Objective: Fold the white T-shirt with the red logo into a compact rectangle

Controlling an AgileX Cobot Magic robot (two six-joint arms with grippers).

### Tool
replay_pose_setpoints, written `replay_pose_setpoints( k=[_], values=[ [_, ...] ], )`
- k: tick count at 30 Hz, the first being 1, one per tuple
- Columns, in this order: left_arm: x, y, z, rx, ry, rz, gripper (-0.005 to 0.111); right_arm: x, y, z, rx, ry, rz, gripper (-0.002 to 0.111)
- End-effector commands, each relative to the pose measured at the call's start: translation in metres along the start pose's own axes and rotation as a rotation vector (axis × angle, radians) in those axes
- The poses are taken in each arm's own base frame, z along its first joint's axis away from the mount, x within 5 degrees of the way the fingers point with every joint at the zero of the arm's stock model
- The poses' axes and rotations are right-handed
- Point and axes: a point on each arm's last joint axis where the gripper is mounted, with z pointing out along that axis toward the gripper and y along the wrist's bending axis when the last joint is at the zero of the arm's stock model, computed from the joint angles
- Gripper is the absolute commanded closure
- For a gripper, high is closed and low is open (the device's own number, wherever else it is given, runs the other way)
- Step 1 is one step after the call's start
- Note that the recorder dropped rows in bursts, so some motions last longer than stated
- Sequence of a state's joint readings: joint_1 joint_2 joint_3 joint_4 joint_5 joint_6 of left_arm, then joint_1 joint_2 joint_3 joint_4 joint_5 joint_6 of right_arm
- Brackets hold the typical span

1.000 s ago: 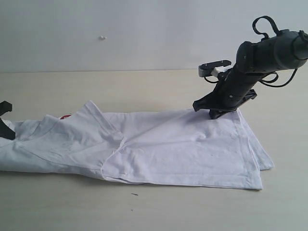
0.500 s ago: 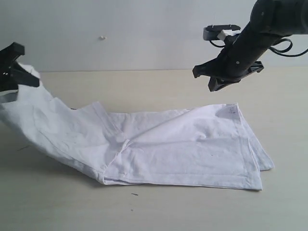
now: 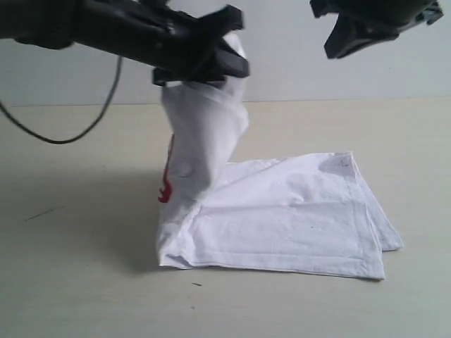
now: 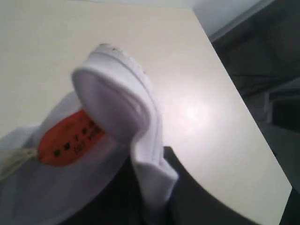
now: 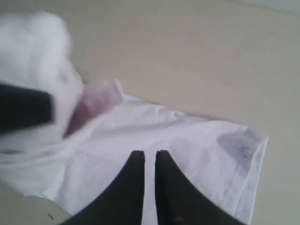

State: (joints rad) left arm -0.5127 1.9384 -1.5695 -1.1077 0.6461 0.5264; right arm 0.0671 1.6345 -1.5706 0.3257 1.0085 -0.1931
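From the left of the exterior view the left arm reaches across toward the middle, with a dark cable drooping below it. Its left tool is clamped on the white T-shirt and holds the neck end high above the desk. In the left wrist view the ribbed collar curls over in a loop, the orange neck tag lies just beside it, and a strip of white cloth runs down between the dark jaws. From the grip the cloth hangs as a narrow, twisted column down to the desk. A sliver of the red logo shows along the column's left edge, low down. To the right, the rest of the shirt lies flat on the desk in layers, and an under layer pokes out at the right edge. At the top right the right tool hangs well above the flat part and touches nothing; the right wrist view shows its jaws drawn together with only a thin slit between them
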Motion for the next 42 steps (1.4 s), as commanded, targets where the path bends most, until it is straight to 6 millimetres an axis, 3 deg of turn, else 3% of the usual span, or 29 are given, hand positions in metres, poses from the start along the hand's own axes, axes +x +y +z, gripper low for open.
replay_pose_setpoints(
  k=[1, 4, 7, 8, 13, 20, 23, 27, 30, 33, 39, 42],
  values=[
    [0.016, -0.016, 0.06, 0.053, 0.057, 0.006, 0.097, -0.004, 0.002, -0.059, 0.116, -0.191, 0.021, 0.094],
    [0.034, -0.023, 0.092, 0.106, 0.153, 0.021, 0.07, 0.0, 0.0, -0.087, 0.197, -0.248, 0.02, 0.09],
    [0.038, -0.029, 0.105, 0.111, 0.183, 0.062, 0.04, 0.004, -0.001, -0.1, 0.225, -0.271, 0.053, 0.085],
    [0.037, -0.03, 0.106, 0.1, 0.186, 0.059, 0.037, 0.004, -0.002, -0.101, 0.225, -0.27, 0.06, 0.084],
    [0.024, -0.037, 0.09, 0.053, 0.188, 0.133, 0.037, 0.007, -0.002, -0.095, 0.213, -0.227, 0.072, 0.084],
    [0.008, -0.015, 0.043, -0.205, 0.297, 0.252, 0.037, 0.008, -0.016, -0.07, 0.25, -0.111, 0.081, 0.081],
    [0.009, 0.001, 0.024, -0.34, 0.332, 0.273, 0.043, 0.01, -0.035, -0.051, 0.275, -0.022, 0.125, 0.073],
    [0.005, 0.021, -0.011, -0.464, 0.288, 0.257, 0.062, 0.029, -0.075, -0.017, 0.316, 0.123, 0.224, 0.063],
    [0.005, 0.035, -0.04, -0.501, 0.245, 0.214, 0.085, 0.046, -0.098, 0.013, 0.304, 0.17, 0.304, 0.063],
    [0.008, 0.051, -0.067, -0.54, 0.203, 0.176, 0.107, 0.061, -0.103, 0.046, 0.195, 0.218, 0.355, 0.064],
    [0.024, 0.08, -0.101, -0.601, 0.187, 0.132, 0.106, 0.092, -0.116, 0.109, 0.102, 0.399, 0.404, 0.064],
    [0.028, 0.087, -0.112, -0.606, 0.145, 0.093, 0.106, 0.099, -0.121, 0.131, 0.079, 0.421, 0.435, 0.064]
  ],
)
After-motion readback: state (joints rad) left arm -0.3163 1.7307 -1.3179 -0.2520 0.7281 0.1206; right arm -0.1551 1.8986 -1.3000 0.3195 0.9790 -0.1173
